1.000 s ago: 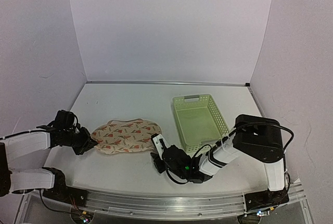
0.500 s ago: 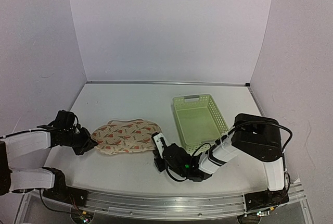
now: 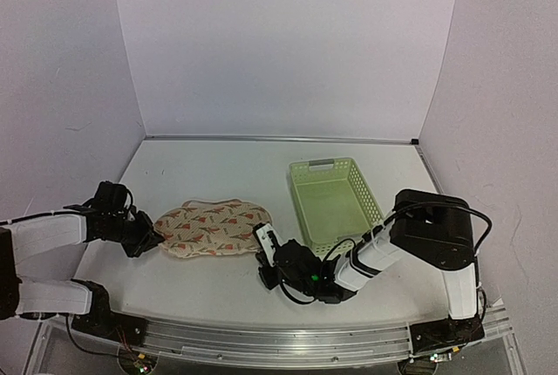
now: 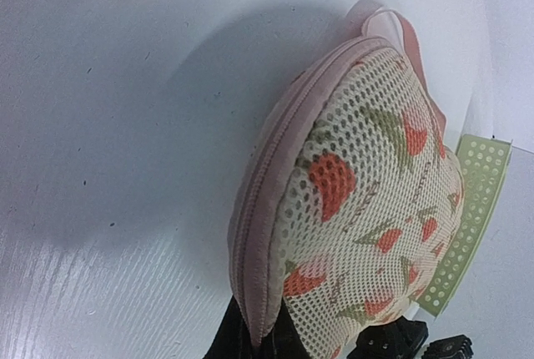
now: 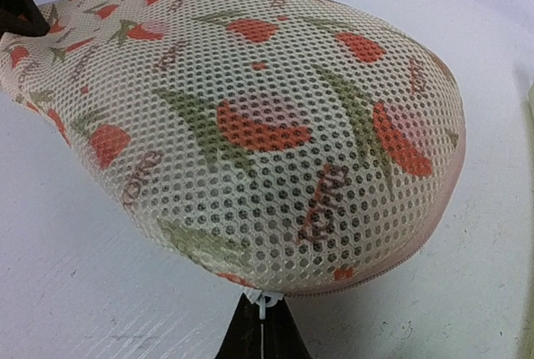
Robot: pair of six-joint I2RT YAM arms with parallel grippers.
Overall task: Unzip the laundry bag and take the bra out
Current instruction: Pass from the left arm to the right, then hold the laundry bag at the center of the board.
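The laundry bag is lying flat on the worktop, in the left half and closer to the near edge than the far one, long side running left to right. It's a mesh thing, cream with red and green prints, with a pinkish zip seam round the rim. The left tool is at the bag's left end. In the left wrist view its dark fingers are pinched right together on that pink rim, so it's got hold of the laundry bag there. The right tool is at the other end, low over the worktop, arm reaching in from the near right corner. From the right wrist camera the domed mesh of the bag fills about half the view. At the bottom the right tool is closed down narrow on a little white zip pull sitting at the rim. The seam looks zipped shut along the stretches I can see in both wrist views. There's a pale green basket to the right of the bag, toward the right edge, near it but not touching. You can also spot a corner of the basket behind the bag in the left wrist view.
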